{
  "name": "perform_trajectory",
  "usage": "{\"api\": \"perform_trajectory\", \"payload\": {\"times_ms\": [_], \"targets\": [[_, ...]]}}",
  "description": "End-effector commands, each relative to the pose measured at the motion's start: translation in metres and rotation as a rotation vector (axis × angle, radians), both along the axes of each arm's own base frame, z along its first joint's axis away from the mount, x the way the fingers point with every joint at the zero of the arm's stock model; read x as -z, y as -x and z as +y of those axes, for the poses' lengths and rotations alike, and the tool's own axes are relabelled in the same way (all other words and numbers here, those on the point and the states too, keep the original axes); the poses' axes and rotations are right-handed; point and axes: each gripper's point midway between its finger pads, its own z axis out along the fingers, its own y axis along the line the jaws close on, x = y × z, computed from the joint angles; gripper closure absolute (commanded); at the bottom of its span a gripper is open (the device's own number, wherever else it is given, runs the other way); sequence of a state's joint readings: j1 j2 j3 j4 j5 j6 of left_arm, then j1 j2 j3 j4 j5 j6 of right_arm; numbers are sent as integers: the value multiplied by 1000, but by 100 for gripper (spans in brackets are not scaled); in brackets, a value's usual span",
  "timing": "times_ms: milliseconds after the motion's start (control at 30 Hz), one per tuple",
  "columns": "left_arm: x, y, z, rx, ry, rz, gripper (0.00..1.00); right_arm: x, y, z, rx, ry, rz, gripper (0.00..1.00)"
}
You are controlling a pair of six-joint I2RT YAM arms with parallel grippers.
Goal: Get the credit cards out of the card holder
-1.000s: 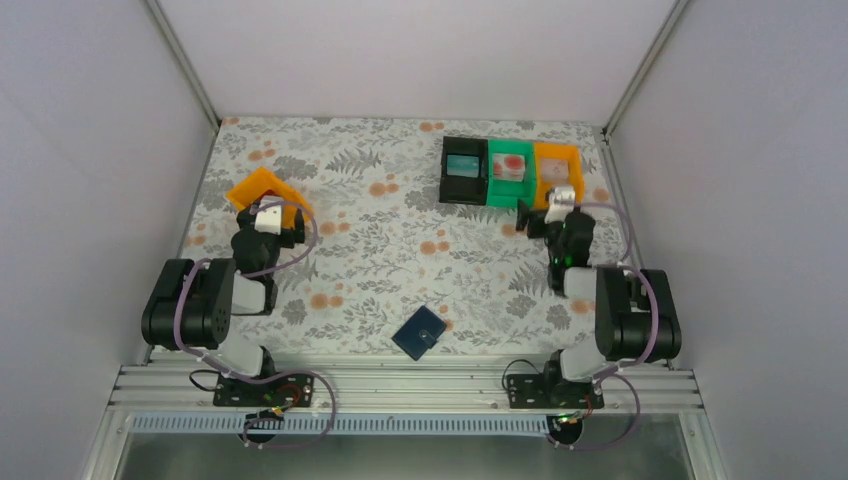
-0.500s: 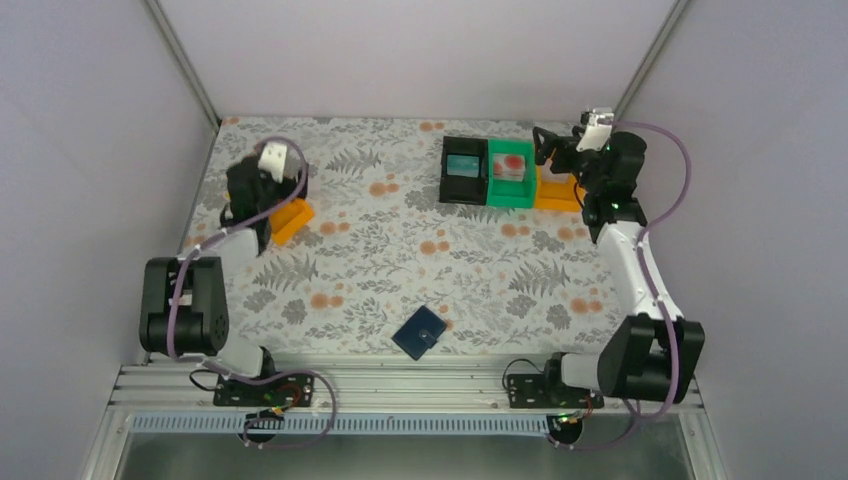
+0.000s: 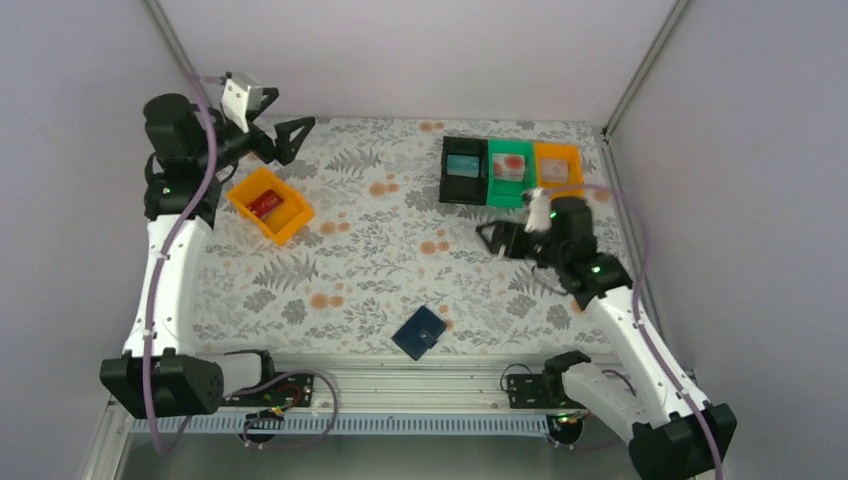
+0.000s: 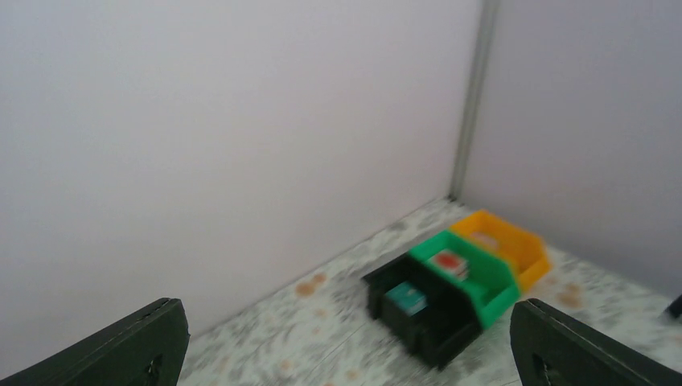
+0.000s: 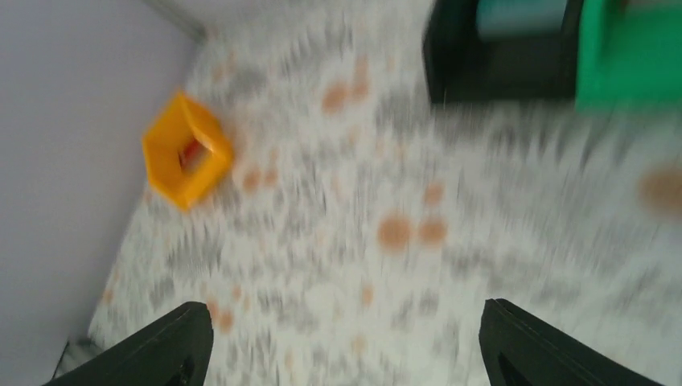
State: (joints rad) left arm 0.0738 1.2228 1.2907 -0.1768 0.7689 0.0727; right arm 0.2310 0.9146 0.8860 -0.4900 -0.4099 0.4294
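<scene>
The navy-blue card holder lies closed on the flowered table near the front edge, between the two arm bases. No credit cards show outside it. My left gripper is open and empty, raised high at the back left above the orange bin. My right gripper is open and empty, up over the table right of centre, far behind the card holder. The wrist views do not show the card holder; both are blurred.
An orange bin with a red item stands at the back left. A row of black, green and orange bins stands at the back right. White walls enclose the table.
The left arm has risen from the orange bin to high at the back left. The right arm swung from the back-right bins forward and left. The card holder has not moved.
</scene>
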Motion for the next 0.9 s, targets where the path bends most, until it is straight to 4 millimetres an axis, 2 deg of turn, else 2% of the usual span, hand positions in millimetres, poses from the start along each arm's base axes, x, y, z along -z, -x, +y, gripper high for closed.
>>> {"api": "perform_trajectory", "payload": {"times_ms": [0,67,167,233,333,467,567,633,700,867], "targets": [[-27,48,-34,240,118,133,0,94,62,22,1,44,378,18],[-27,61,-53,225,44,97,0,115,83,40,-42,78,446,19],[4,84,-71,208,-113,71,0,148,112,68,-131,136,566,20],[39,102,-80,232,-187,131,0,168,130,86,-203,163,644,22],[106,137,-95,322,-275,259,0,175,144,103,-292,106,680,25],[177,175,-123,486,-419,306,0,191,149,100,-288,85,711,31],[204,200,-156,651,-605,177,0,207,151,99,-312,66,752,37],[227,207,-171,703,-786,69,0,212,150,105,-361,34,765,43],[258,218,-185,795,-939,-31,1,221,148,101,-356,80,791,49],[325,229,-195,923,-1102,-150,6,228,145,97,-381,44,790,54]]}}
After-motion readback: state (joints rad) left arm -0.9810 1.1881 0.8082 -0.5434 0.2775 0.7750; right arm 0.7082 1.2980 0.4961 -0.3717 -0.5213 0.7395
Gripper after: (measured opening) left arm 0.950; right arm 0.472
